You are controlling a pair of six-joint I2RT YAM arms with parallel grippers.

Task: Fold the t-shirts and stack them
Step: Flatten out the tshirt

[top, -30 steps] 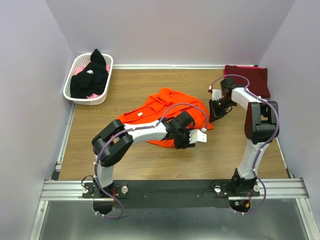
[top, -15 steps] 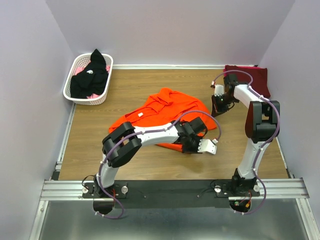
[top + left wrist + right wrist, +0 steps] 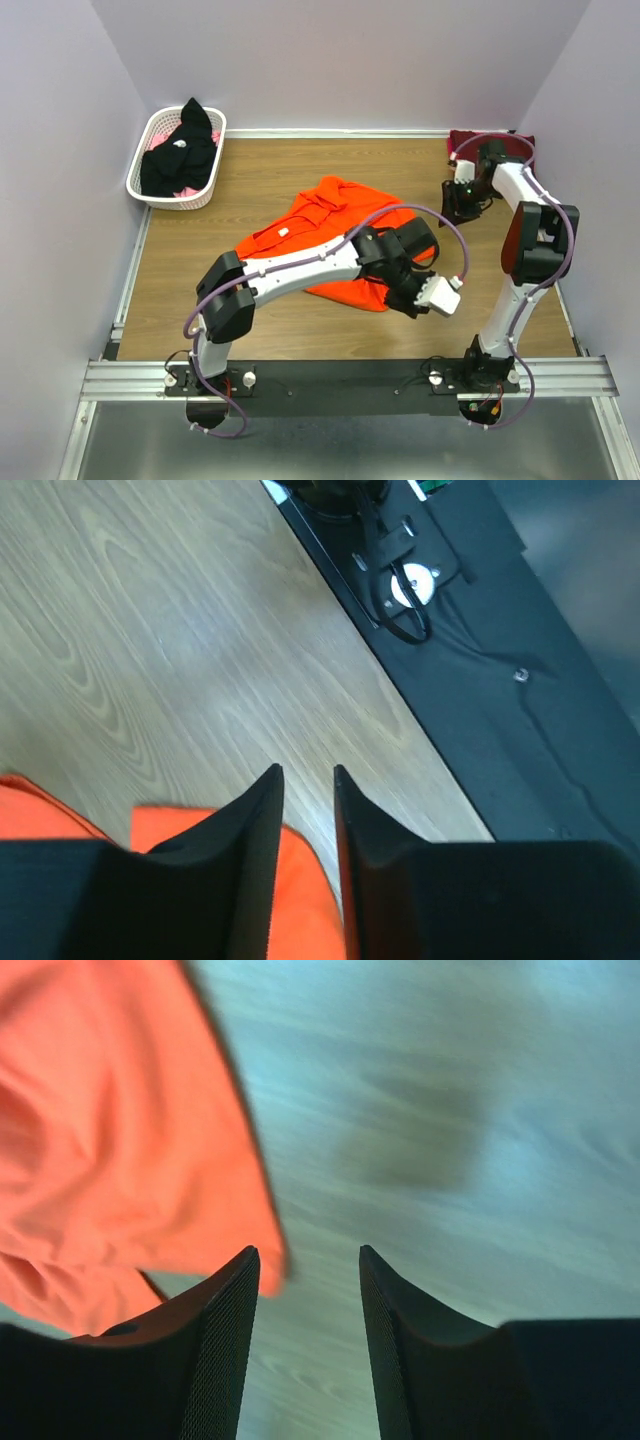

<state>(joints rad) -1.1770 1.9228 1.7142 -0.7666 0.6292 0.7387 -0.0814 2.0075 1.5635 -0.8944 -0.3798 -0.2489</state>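
Observation:
The orange t-shirt (image 3: 340, 215) lies crumpled mid-table, one edge drawn out toward the near right. My left gripper (image 3: 408, 300) is at that edge. In the left wrist view the gripper (image 3: 305, 770) has its jaws nearly together with nothing between them. My right gripper (image 3: 458, 205) is open and empty over bare wood, right of the orange shirt. In the right wrist view the gripper (image 3: 305, 1250) has the shirt (image 3: 110, 1110) at upper left. The maroon t-shirt (image 3: 522, 143) lies at the back right, partly behind the right arm. The black t-shirt (image 3: 180, 155) is heaped in the basket.
The white slotted basket (image 3: 140, 165) stands at the back left by the wall. Lilac walls close in the table on three sides. The black base rail (image 3: 330, 378) runs along the near edge and shows in the left wrist view (image 3: 500, 680).
My left gripper has moved right and toward the near edge. My right gripper has drawn back from the shirt toward the maroon one.

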